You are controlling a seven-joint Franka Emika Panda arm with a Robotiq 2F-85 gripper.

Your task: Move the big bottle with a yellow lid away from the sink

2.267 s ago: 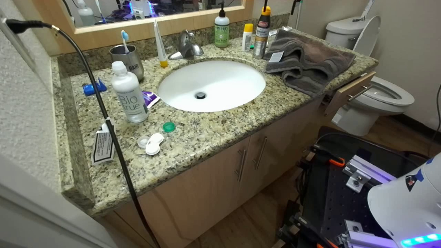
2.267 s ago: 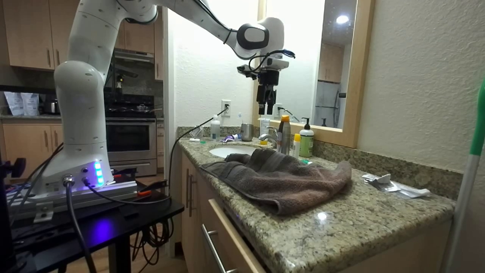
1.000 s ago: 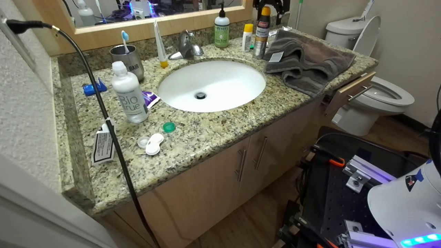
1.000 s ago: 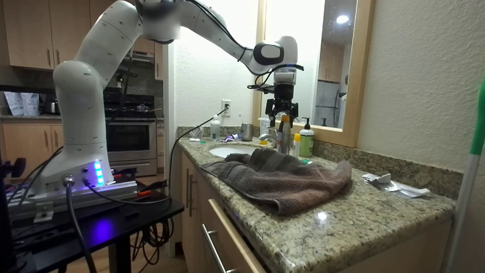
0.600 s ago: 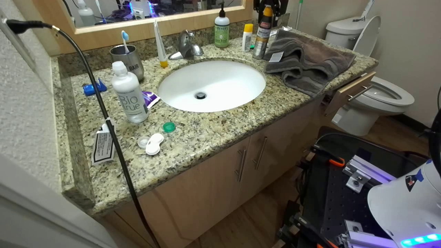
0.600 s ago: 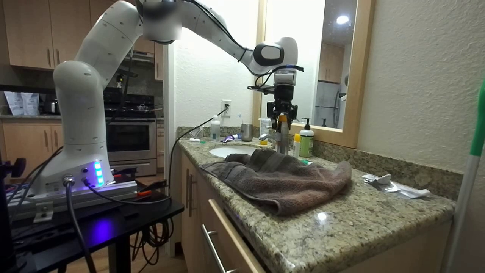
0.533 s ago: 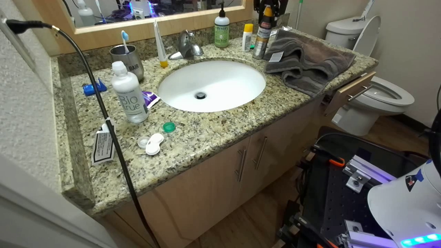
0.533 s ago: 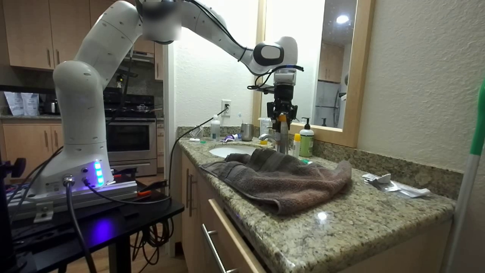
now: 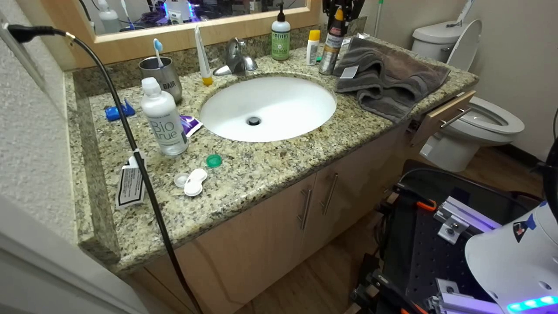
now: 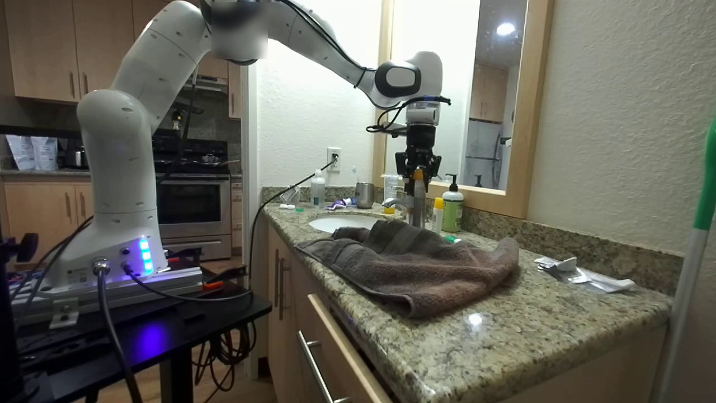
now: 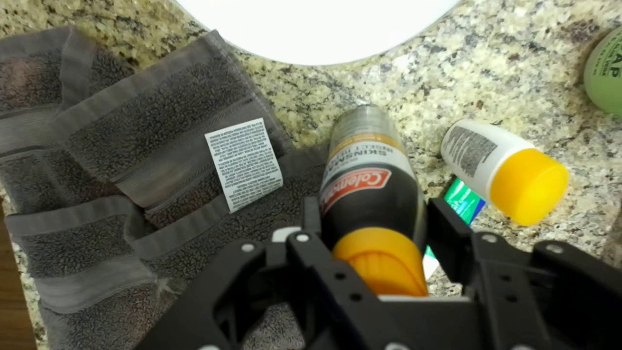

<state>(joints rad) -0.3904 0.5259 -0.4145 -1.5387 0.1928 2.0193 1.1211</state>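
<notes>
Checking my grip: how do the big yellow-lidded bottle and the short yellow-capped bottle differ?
The big bottle is taller than the short bottle. The big bottle's body is mostly black and silver; the short bottle's is mostly white. The gripper holds the big bottle; the short bottle stands apart. Both are yellow-capped.

Textured wall (image 10: 621, 112), wood-framed mirror (image 10: 465, 84), wood floor (image 9: 305, 279), white toilet (image 9: 471, 139)

1. Sink (image 9: 268, 104): set in the counter (image 9: 261, 170), faucet (image 9: 236, 61) behind, by the back edge.
2. Towel (image 9: 388, 78): toilet (image 9: 501, 115) end, near front edge.
3. Coleman repellent bottle (image 9: 331, 47): in the gripper (image 11: 373, 216), beside the towel (shorter bottle (image 9: 312, 49) and soap dispenser (image 9: 280, 41) nearer the back edge).
4. Biotrue bottle (image 9: 165, 122): opposite end, tumbler (image 9: 168, 75) behind.
</notes>
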